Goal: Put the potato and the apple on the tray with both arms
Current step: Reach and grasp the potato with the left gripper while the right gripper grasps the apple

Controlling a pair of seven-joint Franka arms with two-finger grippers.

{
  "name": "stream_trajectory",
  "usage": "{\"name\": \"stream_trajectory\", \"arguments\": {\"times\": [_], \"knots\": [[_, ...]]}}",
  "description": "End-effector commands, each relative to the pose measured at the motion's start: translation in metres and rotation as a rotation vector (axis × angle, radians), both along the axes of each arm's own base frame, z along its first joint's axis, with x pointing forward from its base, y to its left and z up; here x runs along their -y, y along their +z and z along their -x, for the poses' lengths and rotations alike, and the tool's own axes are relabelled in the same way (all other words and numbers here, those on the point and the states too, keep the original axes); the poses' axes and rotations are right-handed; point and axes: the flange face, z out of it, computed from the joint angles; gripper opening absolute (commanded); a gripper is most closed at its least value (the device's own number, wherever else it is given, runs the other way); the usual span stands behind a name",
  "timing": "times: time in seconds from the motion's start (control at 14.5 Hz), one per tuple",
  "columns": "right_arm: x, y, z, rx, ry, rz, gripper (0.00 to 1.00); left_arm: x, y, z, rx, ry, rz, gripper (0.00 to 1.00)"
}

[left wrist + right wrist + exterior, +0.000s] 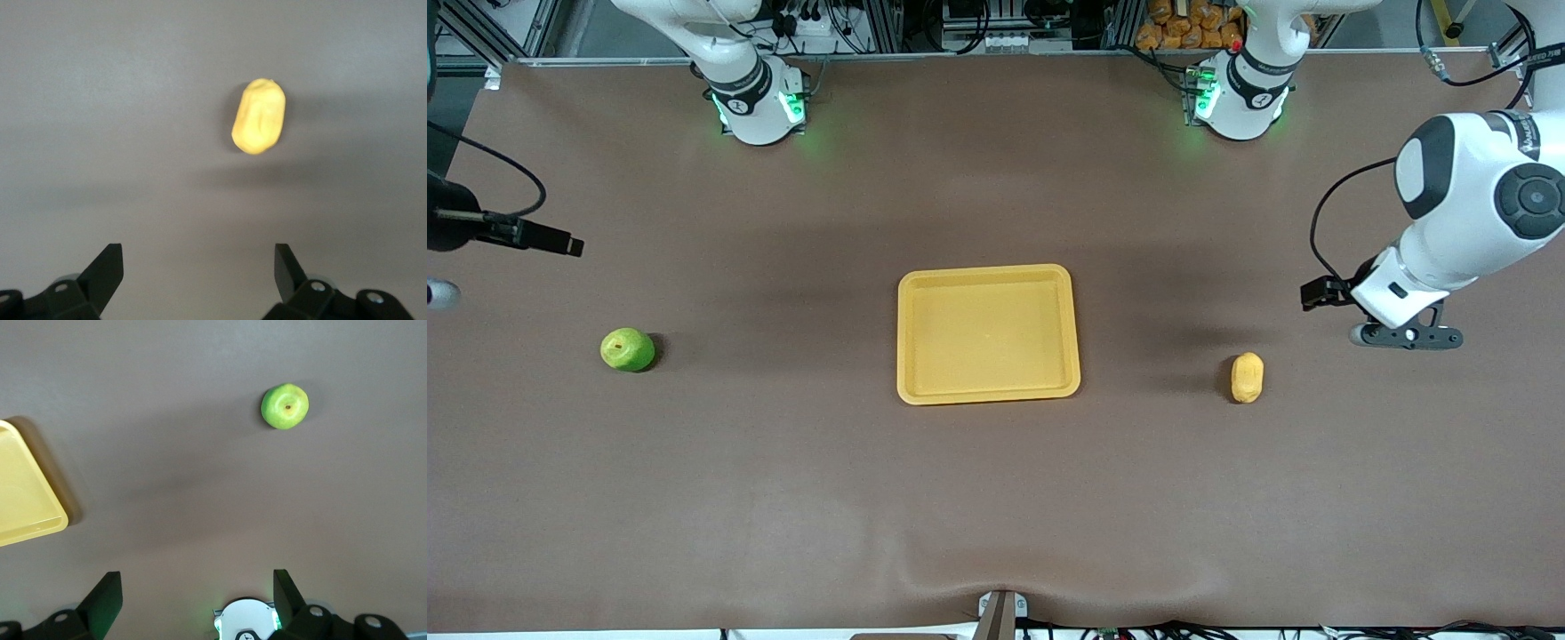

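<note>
I see the left gripper (pixel 199 270), fingers spread and empty, above the brown table (pixel 783 489) near the oblong yellow-tan potato (pixel 259 116), the right gripper (pixel 197 597) likewise near the round green apple (pixel 285 406), the shallow yellow plastic tray (pixel 987 391) lying between the fruits.

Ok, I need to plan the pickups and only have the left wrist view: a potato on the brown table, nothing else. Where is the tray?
Observer: The tray sits mid-table, nothing on it; the potato lies apart from it toward the left arm's end.
Operator: And the apple?
Observer: The apple lies on the table toward the right arm's end, also clear of the tray.
Operator: What is the right gripper doing?
Observer: The right gripper is up in the air, fingers open and holding nothing, with the apple in its wrist view.
Operator: And mine?
Observer: The left gripper is open too, over bare table beside the potato.
</note>
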Motion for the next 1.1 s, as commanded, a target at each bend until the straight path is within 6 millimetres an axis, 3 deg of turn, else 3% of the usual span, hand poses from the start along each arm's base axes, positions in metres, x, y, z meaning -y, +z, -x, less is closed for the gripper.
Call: {"name": "stream_trajectory", "arguments": {"times": [0.0, 0.41, 0.62, 0.83, 1.03], "knots": [[0.023, -0.030, -0.010, -0.056, -0.023, -0.012, 1.00, 0.009, -0.021, 0.004, 0.020, -0.004, 0.025, 1.00], [0.054, -0.085, -0.018, -0.142, -0.073, -0.010, 1.00, 0.044, -0.072, 0.004, -0.063, -0.151, -0.075, 1.00], [0.063, -0.118, -0.022, -0.144, -0.084, 0.022, 1.00, 0.042, -0.081, 0.001, -0.038, -0.133, -0.073, 1.00], [0.086, -0.158, -0.023, -0.147, -0.113, 0.050, 1.00, 0.041, -0.088, -0.002, -0.003, -0.129, -0.065, 1.00], [0.090, -0.174, -0.030, -0.125, -0.119, 0.056, 1.00, 0.050, -0.100, -0.003, 0.111, -0.048, -0.038, 1.00]]}}
